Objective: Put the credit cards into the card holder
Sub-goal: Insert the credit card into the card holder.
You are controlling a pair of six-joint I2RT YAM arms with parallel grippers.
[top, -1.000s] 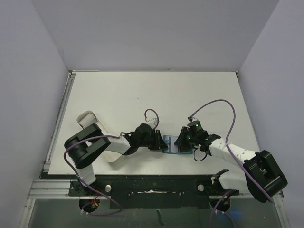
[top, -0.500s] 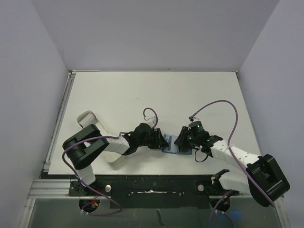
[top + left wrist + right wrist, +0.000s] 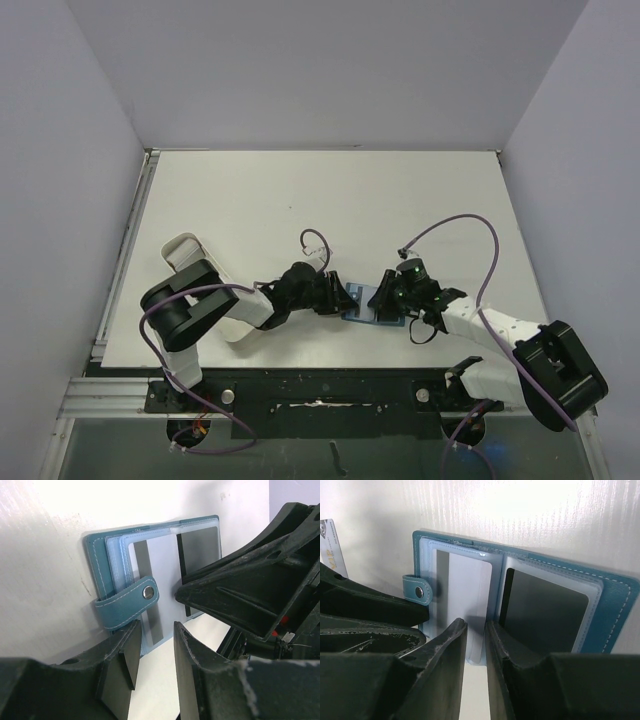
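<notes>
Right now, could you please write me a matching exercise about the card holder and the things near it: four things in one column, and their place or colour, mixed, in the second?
Things
1. strap tab
2. striped pale card
3. loose pale card
4. white tray

Place or colour
A. at the left of the table, beside the left arm
B. teal, with a metal stud
C. outside the card holder, cut off by the picture's edge
D. inside a clear sleeve of the open card holder

Pairs: 1-B, 2-D, 3-C, 4-A
</notes>
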